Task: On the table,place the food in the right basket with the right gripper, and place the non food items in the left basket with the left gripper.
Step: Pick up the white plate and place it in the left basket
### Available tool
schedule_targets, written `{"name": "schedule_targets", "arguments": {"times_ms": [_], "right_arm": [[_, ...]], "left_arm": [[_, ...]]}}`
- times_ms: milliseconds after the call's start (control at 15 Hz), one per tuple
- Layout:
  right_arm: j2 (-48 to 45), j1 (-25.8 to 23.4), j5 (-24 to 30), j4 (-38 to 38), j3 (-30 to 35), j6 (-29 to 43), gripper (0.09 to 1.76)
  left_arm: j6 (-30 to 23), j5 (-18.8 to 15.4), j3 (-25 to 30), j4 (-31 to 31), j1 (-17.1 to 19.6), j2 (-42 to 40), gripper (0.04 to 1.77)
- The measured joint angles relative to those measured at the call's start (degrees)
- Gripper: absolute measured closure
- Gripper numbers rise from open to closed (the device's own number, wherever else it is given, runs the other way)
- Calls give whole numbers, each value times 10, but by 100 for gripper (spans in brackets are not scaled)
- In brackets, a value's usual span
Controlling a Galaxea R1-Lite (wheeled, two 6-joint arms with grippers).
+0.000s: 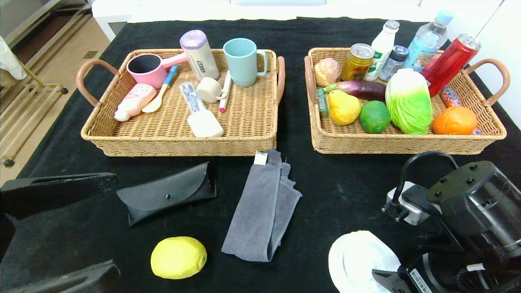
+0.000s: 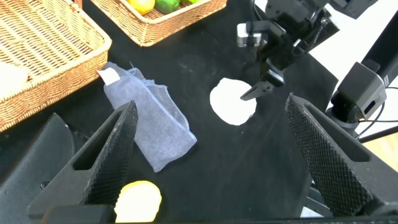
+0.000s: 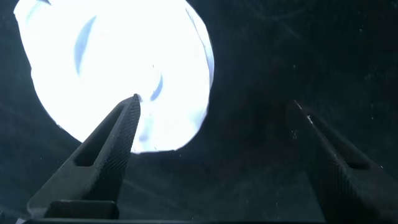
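I see the right gripper (image 3: 211,124) spread wide, low over the white round object (image 1: 360,260) at the near right, holding nothing. Left gripper (image 2: 208,143) released too, hovering at near left above the lemon (image 1: 178,257). Black glasses case (image 1: 169,196) and grey cloth (image 1: 262,209) lie on the table, near of the left basket (image 1: 179,142). Right basket (image 1: 403,142) holds food and drinks.

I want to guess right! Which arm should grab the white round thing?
Probably the right. Its open claw hangs just above the white round thing, one finger over it. The left claw sits farther away, nearer the lemon.
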Motion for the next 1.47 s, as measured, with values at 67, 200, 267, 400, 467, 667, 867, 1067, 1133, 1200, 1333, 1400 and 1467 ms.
{"name": "schedule_targets", "arguments": {"times_ms": [67,200,267,400,467,667,867,1067,1133,1200,1333,1400,1467], "right_arm": [[3,-1,0,-2,0,0,15],[7,-2,0,-3,-1,0,15],[9,-3,0,-3,-1,0,15],[11,-4,0,-4,-1,0,15],[13,-4,0,-4,-1,0,18],[15,-6,-1,-2,1,0,67],[18,-6,0,-3,1,1,101],[18,-5,0,-3,1,1,172],[18,-5,0,-3,1,1,172],[18,-5,0,-3,2,1,172],[18,-5,0,-3,3,1,172],[18,-5,0,-3,3,1,172],[18,-5,0,-3,4,1,172]], "left_arm": [[0,0,0,0,0,0,9],[1,0,0,0,0,-1,9],[1,0,0,0,0,-1,9],[1,0,0,0,0,-2,9],[2,0,0,0,0,-3,9],[2,0,0,0,0,-4,9],[2,0,0,0,0,-4,9],[2,0,0,0,0,-4,9],[2,0,0,0,0,-4,9],[2,0,0,0,0,-4,9],[3,0,0,0,0,-4,9],[3,0,0,0,0,-4,9],[3,0,0,0,0,-4,9]]}}
